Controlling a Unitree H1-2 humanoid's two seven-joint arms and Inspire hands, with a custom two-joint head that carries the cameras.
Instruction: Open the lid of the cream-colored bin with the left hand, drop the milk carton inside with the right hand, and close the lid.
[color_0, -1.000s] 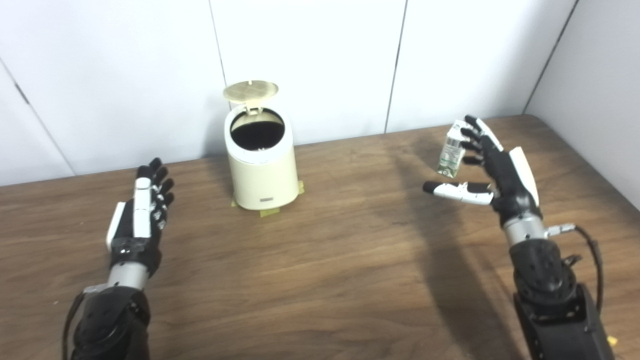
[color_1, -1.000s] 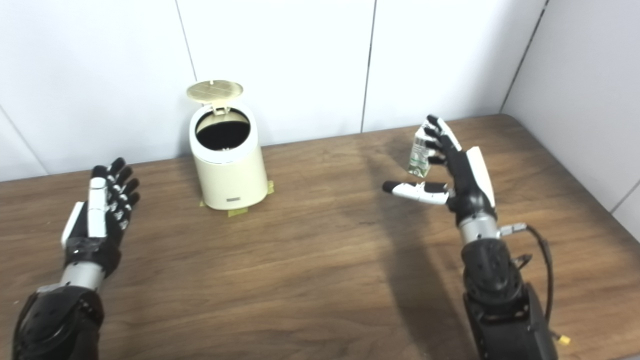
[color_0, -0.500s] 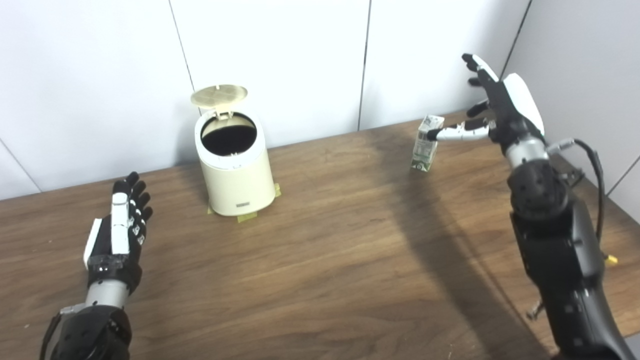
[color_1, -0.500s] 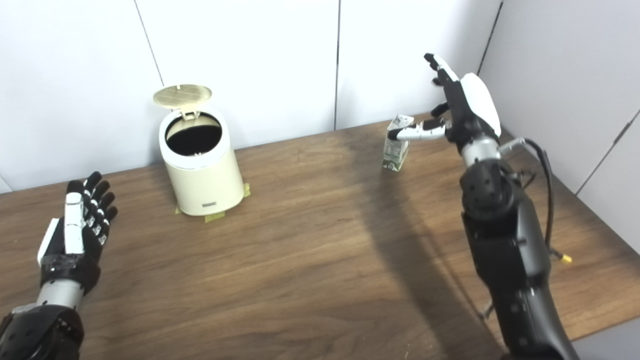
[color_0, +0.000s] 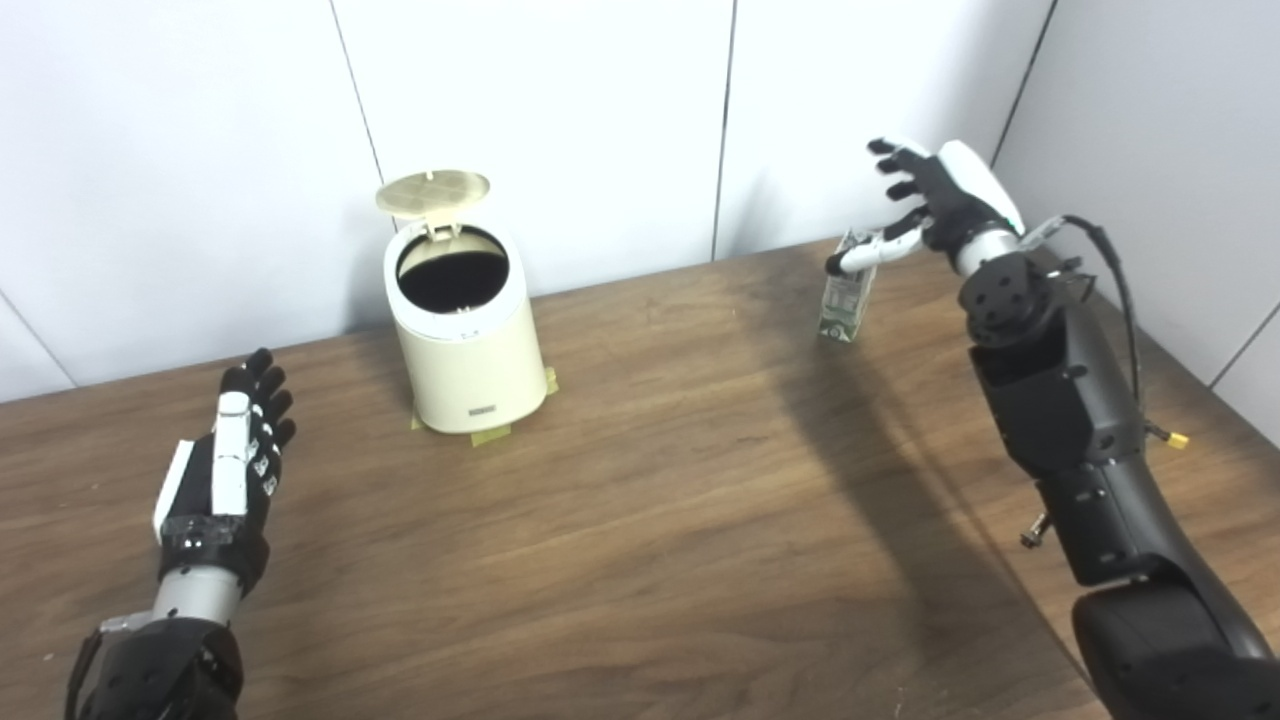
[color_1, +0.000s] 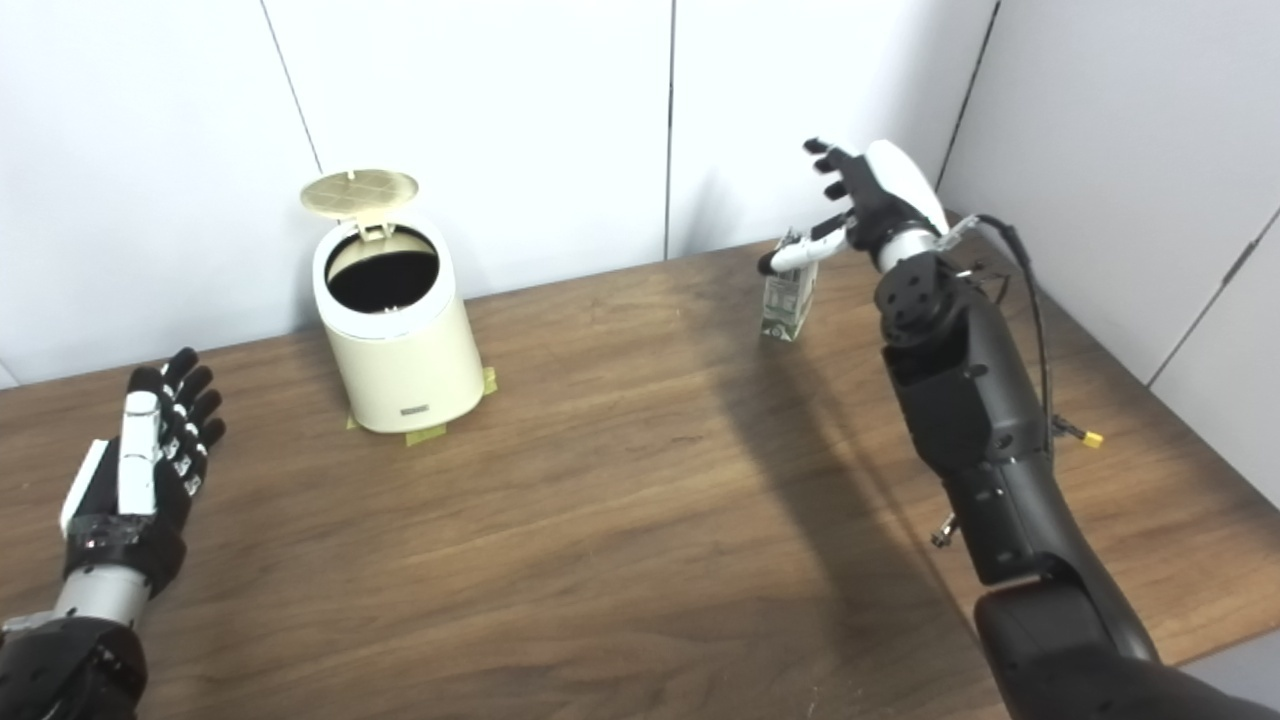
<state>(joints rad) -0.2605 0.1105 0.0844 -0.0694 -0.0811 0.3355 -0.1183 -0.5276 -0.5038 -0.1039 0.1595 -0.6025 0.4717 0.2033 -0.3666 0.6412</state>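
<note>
**Operator:** Report status, left side first.

**Inspector:** Left hand (color_0: 225, 465): positioned low over the wooden table (color_0: 640, 520), near the left edge of view. Fingers extended, slightly apart, holding nothing. Not in contact with the bin.

**Operator:** Bin condition?

**Inspector:** Cream-colored bin (color_0: 468, 345): standing upright at the rear of the table, close to the white wall panels (color_0: 540, 110), to the right of the left hand and well apart from it. Lid (color_0: 432, 193): raised on its rear hinge, tilted back toward the wall. The round opening is exposed; the interior reads dark and its contents cannot be determined. Yellow tape pieces (color_0: 492, 435) show at the bin base.

**Operator:** Location of the carton?

**Inspector:** Milk carton (color_0: 845, 300): upright on the table, far right rear, well apart from the bin. It is not inside the bin.

**Operator:** Right hand?

**Inspector:** Right hand (color_0: 925, 205): raised above and just right of the carton. Fingers partly open, not closed on the carton. The thumb tip lies at the carton top; actual contact cannot be confirmed. The right arm (color_0: 1060, 400) extends up from the lower right corner.
</note>
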